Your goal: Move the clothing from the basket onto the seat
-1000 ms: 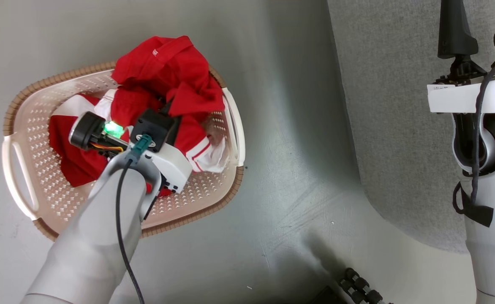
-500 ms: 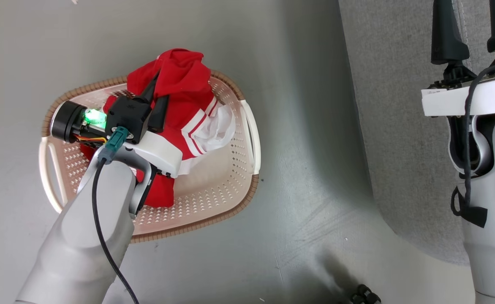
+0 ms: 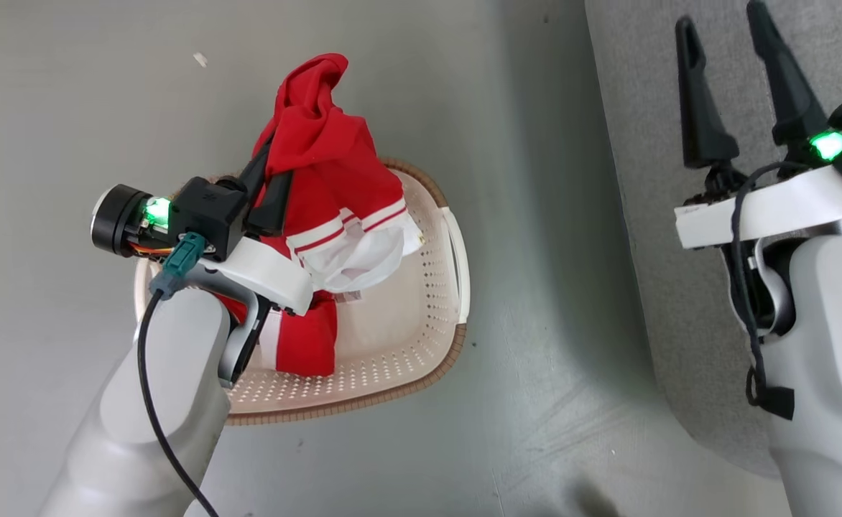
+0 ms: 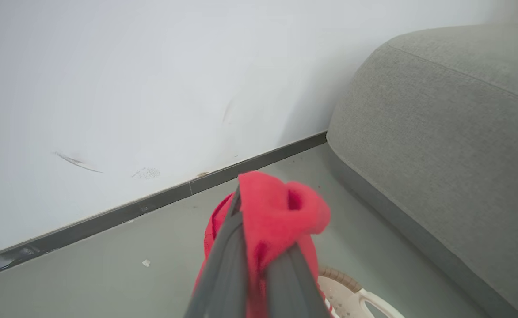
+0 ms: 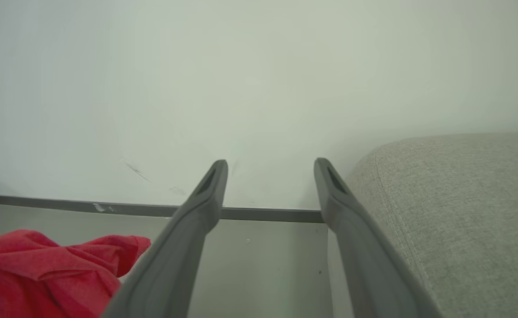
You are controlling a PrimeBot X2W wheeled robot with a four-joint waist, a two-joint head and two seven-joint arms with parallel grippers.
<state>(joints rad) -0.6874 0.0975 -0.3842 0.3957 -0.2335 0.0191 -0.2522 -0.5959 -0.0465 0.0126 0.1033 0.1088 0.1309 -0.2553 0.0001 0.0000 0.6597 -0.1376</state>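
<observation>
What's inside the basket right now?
Red clothing, pinched by the left hand, hangs down into the basket. Bare perforated floor shows on its right. Whatever lies under the cloth and forearm is hidden, so a second piece can't be confirmed.

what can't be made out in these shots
Head view: the left arm covers the basket's left side and whatever lies there.
Head view: the tag on the clothing is too small to read.
Left wrist view: the clothing hides the jaws' tips; the bottom edge cuts off the basket.
Head view: the right edge cuts off the sofa.
</observation>
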